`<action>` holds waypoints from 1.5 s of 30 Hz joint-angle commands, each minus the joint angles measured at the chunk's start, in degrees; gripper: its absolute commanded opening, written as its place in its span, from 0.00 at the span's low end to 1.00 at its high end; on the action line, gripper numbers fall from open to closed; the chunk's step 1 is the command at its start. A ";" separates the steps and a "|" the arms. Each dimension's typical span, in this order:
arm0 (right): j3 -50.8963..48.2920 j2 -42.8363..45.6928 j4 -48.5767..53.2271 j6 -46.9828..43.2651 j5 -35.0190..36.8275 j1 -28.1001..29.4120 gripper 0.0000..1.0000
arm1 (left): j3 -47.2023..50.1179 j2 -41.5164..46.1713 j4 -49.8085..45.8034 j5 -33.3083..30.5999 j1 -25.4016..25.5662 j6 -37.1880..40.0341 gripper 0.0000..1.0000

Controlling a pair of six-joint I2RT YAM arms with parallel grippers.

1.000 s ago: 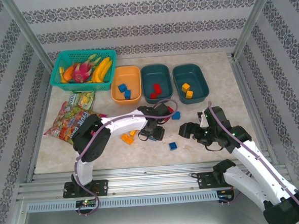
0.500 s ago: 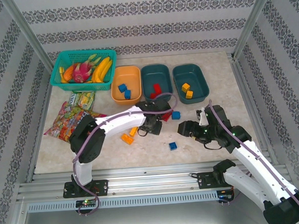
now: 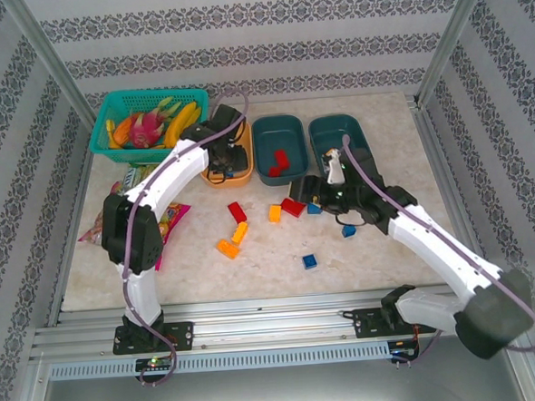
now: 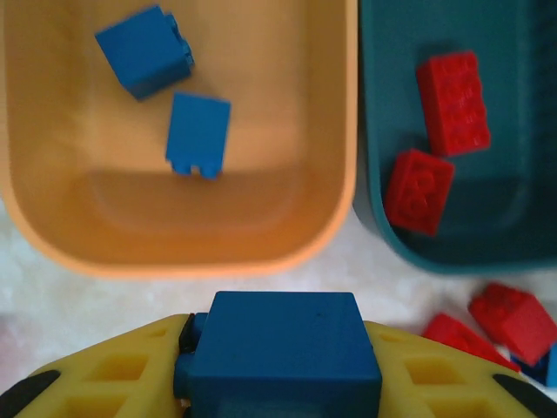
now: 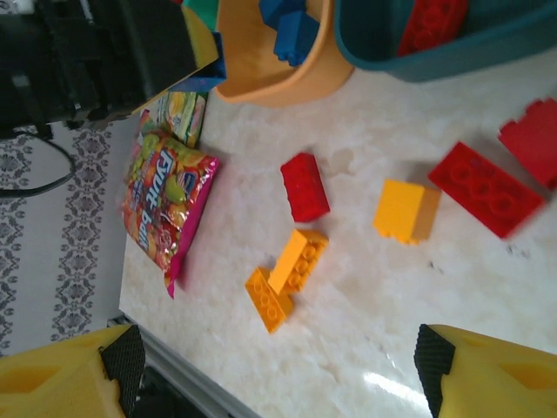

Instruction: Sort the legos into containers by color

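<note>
left gripper (image 3: 221, 161) clamped on a blue brick (image 4: 283, 344), hanging just short of the orange bin (image 4: 174, 252) at its six o'clock rim, two blue bricks (image 4: 198, 132) inside: drop-off step, and it needs a nudge toward twelve before letting go.

Robot lab test cell, not a home. Aluminium extrusion frame (image 3: 50, 57) boxes in work area; printed patterned backdrop panels (image 3: 258, 51) serve as walls. Left arm base (image 3: 149, 337) and right arm base (image 3: 384, 319) bolted to slotted rail (image 3: 275, 320) at near edge. Marble-look tabletop (image 3: 253, 265) staged with props — mesh basket (image 3: 147, 155) of toy fruit, snack bag (image 5: 161, 205), plastic bins (image 3: 282, 134).
</note>
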State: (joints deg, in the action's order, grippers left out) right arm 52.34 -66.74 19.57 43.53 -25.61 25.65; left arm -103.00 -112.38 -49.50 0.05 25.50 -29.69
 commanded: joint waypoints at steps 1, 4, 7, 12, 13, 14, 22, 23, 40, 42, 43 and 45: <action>4.17 -4.22 -2.20 -1.19 2.52 1.01 0.83 | -4.52 -5.63 -2.88 1.62 -1.90 2.68 0.38; 7.17 -8.75 -0.69 -0.94 3.13 1.25 0.82 | -8.62 -10.35 -2.72 3.56 -2.97 2.88 0.38; 8.26 -11.61 -1.61 0.09 3.20 1.33 0.83 | -12.27 -14.44 -2.88 5.01 -3.24 3.10 0.39; 9.54 -14.19 -1.28 0.14 2.99 1.40 0.82 | -17.28 -19.62 -4.57 5.06 -3.49 3.39 0.41; 9.48 -14.35 -1.23 0.15 2.85 1.42 0.82 | -17.49 -20.02 -4.69 5.13 -3.60 3.34 0.41; 9.33 -14.49 -1.32 0.28 2.85 1.42 0.82 | -17.52 -20.46 -4.78 5.13 -3.68 3.16 0.42; 9.77 -15.28 -0.04 -0.30 3.85 1.77 0.83 | -17.54 -20.20 -5.05 6.03 -4.22 2.88 0.58; 10.16 -15.25 0.54 -0.74 4.34 1.90 0.83 | -17.58 -19.58 -5.07 6.03 -4.19 2.84 0.60; 16.20 -17.70 8.09 -11.20 23.39 16.86 0.77 | 10.49 17.95 1.85 8.47 -4.70 -4.96 0.68; 19.20 -21.50 9.20 -12.69 26.02 19.65 0.77 | 21.70 26.87 5.63 9.07 -4.75 -8.39 0.69; 20.92 -23.79 9.87 -13.46 27.36 21.00 0.77 | 27.16 31.11 7.86 10.05 -4.64 -9.90 0.70; 24.42 -28.02 11.32 -15.04 29.39 22.92 0.78 | 36.55 39.47 10.86 11.10 -4.38 -12.10 0.72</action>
State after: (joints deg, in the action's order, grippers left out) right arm 73.12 -90.35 27.64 32.53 -2.48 46.54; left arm -76.38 -78.61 -43.35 9.08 21.56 -36.07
